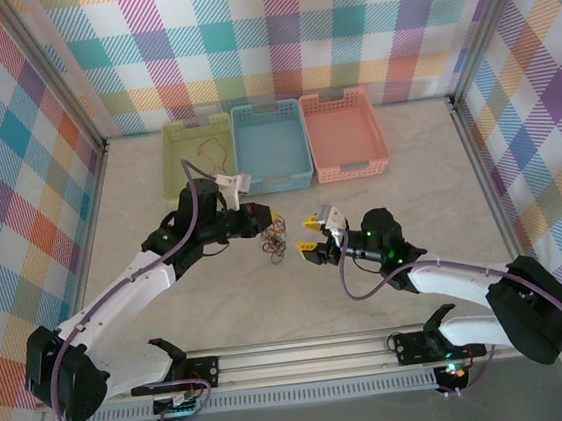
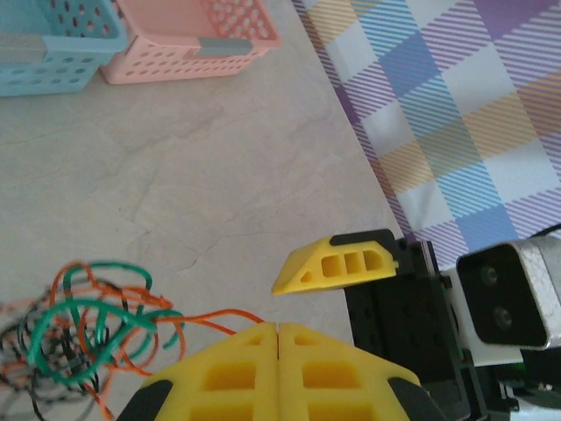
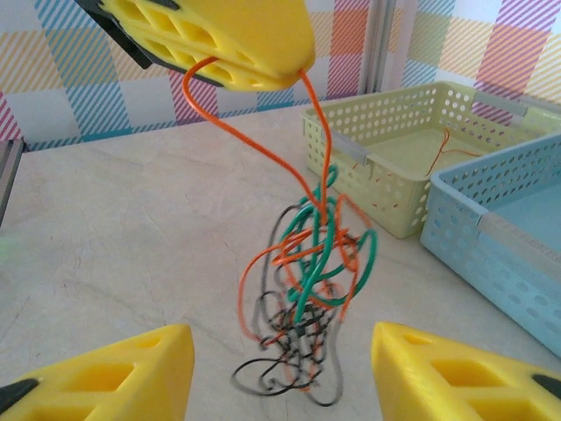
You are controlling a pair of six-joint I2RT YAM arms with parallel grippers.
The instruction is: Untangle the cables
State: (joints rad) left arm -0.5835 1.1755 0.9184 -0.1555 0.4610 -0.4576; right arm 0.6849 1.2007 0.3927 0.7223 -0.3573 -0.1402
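Worktop: pale, marble-patterned. Along the far edge three are lined up side by side: green basket left, blue basket middle, pink basket right. Mid-worktop, the lowest black loops of the cables are seen resting on it.

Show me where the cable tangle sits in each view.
Top external: cable tangle at centre of the table.
Left wrist: cable tangle at bottom left.
Right wrist: cable tangle at centre, hanging from the left gripper.
Shared landmark: the blue basket, top centre; top left; right edge.
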